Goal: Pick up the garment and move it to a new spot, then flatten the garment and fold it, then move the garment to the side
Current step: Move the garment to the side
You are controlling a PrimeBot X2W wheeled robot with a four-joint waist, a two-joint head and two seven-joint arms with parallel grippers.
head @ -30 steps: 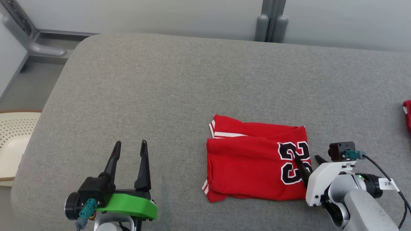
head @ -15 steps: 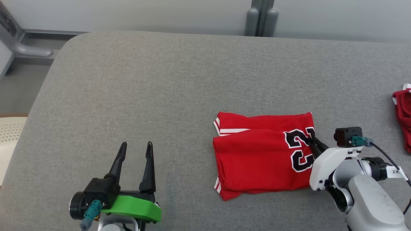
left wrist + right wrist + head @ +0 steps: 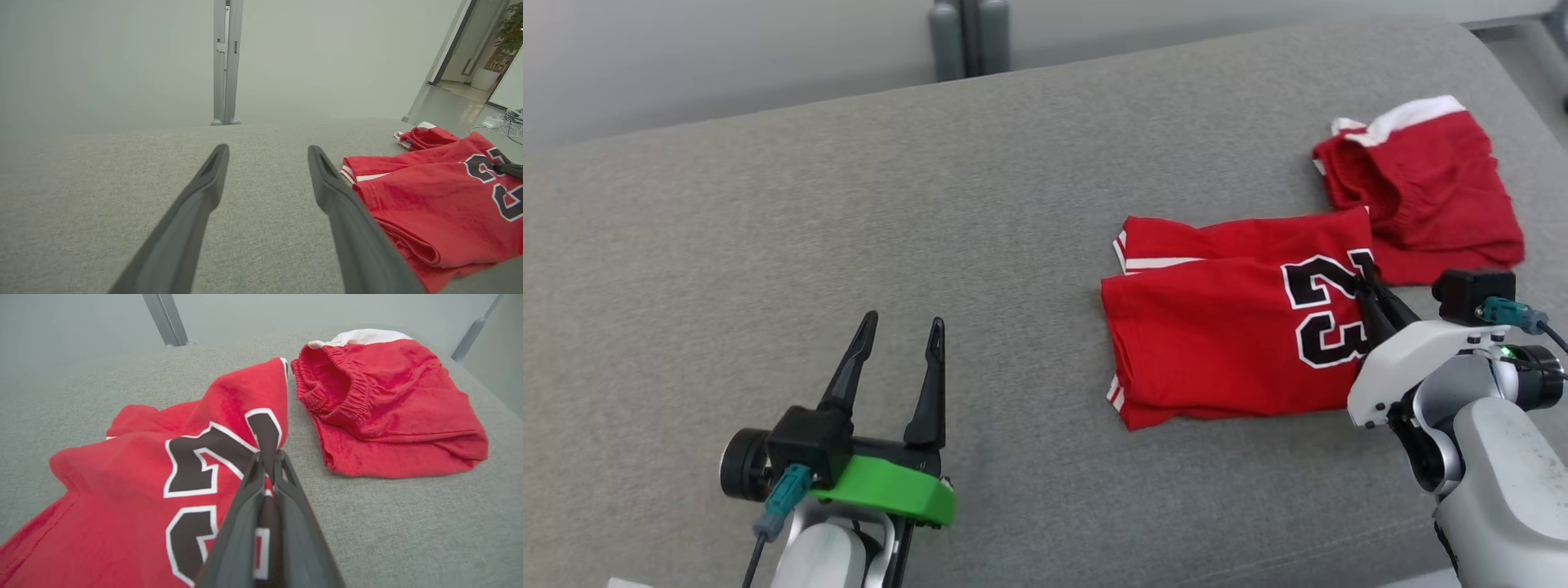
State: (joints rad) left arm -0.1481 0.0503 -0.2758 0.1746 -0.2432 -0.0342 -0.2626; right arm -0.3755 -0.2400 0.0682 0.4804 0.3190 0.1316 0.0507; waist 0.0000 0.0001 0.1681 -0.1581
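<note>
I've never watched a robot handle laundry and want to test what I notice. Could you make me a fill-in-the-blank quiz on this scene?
The right gripper pinches the folded red jersey at its black number ____. The left gripper holds nothing, its jaws ____. Next to the jersey lie red shorts with a ____ band along one edge. Both garments rest on a ____ padded surface.
Missing words: 23; open; white; grey.
</note>
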